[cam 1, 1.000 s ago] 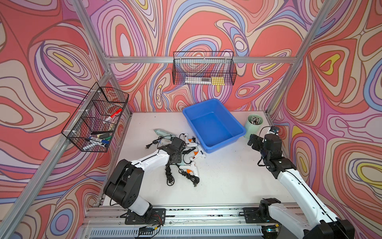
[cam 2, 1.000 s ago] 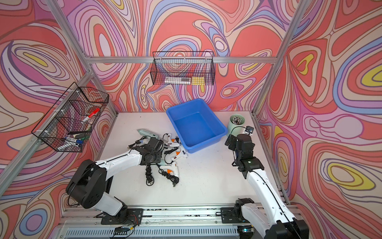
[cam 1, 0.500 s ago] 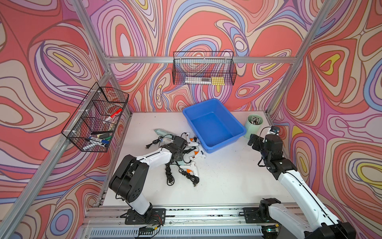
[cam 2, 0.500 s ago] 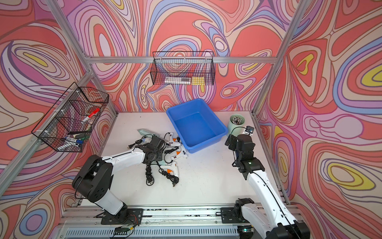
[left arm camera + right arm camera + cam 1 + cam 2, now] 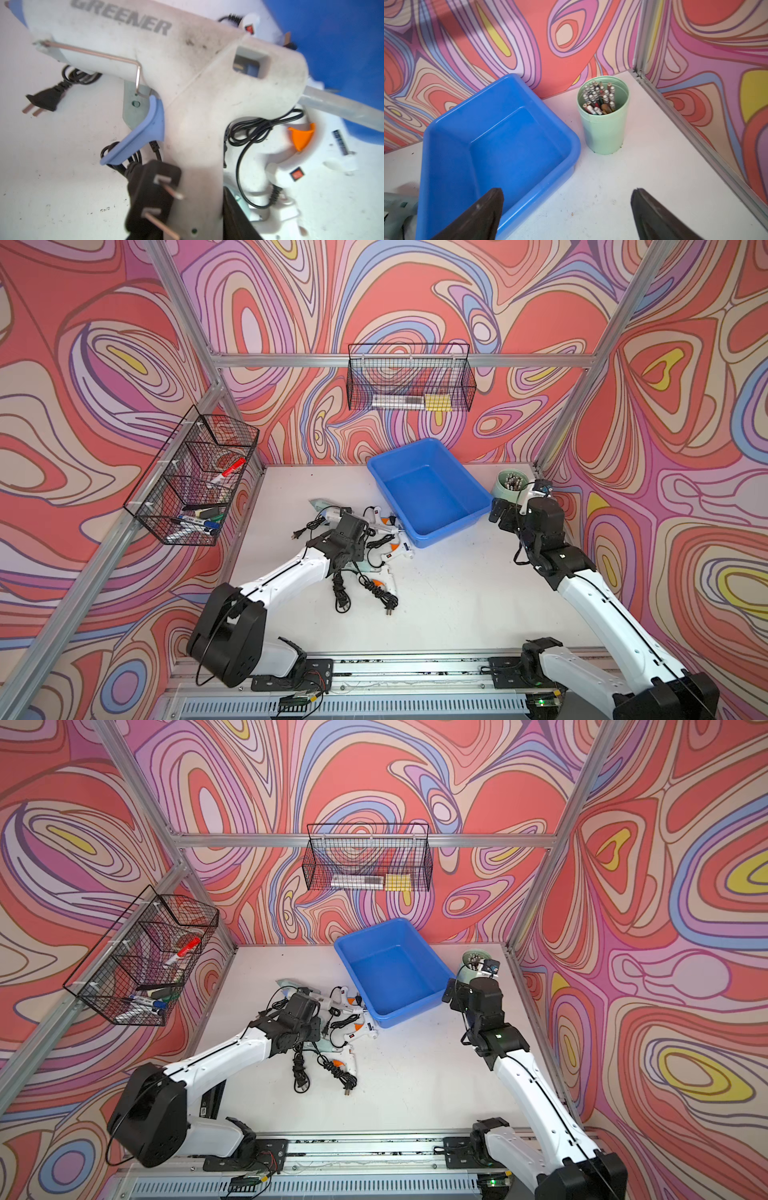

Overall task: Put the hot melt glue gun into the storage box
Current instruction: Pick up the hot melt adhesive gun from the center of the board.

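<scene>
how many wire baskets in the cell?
2. The left-wall basket hangs beside the left arm's side of the table; the back-wall basket hangs behind the blue tub. None looks hidden.

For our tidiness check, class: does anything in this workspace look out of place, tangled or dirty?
Yes. Several glue guns lie heaped beside the storage box, black cords tangled among them. The large glue gun is smudged with dark marks.

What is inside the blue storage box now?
Nothing: the storage box shows a bare blue floor in both top views. In the right wrist view a right gripper finger covers part of one wall.
</scene>
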You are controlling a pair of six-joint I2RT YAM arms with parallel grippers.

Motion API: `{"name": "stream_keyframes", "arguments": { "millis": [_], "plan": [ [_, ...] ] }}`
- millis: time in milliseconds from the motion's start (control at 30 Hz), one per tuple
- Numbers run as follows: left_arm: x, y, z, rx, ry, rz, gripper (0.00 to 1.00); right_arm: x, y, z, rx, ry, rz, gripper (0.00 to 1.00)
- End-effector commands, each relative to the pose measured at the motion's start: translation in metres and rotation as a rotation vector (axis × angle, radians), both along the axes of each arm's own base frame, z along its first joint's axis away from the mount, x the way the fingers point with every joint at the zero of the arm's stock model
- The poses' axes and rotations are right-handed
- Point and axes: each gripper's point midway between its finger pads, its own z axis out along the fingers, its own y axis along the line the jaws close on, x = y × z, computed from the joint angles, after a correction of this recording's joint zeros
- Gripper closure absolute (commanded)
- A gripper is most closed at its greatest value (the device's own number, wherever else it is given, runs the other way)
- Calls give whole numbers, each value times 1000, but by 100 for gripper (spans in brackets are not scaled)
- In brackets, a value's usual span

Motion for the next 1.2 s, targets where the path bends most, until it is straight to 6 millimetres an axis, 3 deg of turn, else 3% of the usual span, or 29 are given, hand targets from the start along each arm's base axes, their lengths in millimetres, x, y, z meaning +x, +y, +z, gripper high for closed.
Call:
{"name": "stream_keyframes", "arguments": {
  "millis": [0, 167, 267, 467, 767, 867, 900, 1167],
  "plan": [
    [11, -11, 34, -55, -157, -71, 100, 9, 38, -4, 42, 51, 157, 2],
    [12, -34, 64, -122, -320, -233, 100, 25, 106, 7, 168, 104, 419, 2],
    [13, -49, 84, -162, -432, -328, 100, 32, 141, 15, 270, 146, 566, 8],
    [17, -75, 105, -200, -546, -475, 100, 43, 196, 25, 480, 238, 808, 20],
    [20, -100, 117, -248, -601, -597, 100, 43, 244, 17, 607, 351, 1014, 26],
    [20, -105, 120, -256, -611, -621, 100, 37, 257, 19, 585, 355, 1053, 26],
    [20, -106, 121, -259, -613, -626, 100, 40, 262, 5, 586, 387, 1052, 27],
    [20, -112, 124, -271, -607, -658, 100, 28, 293, -3, 572, 424, 1121, 27]
  ]
}}
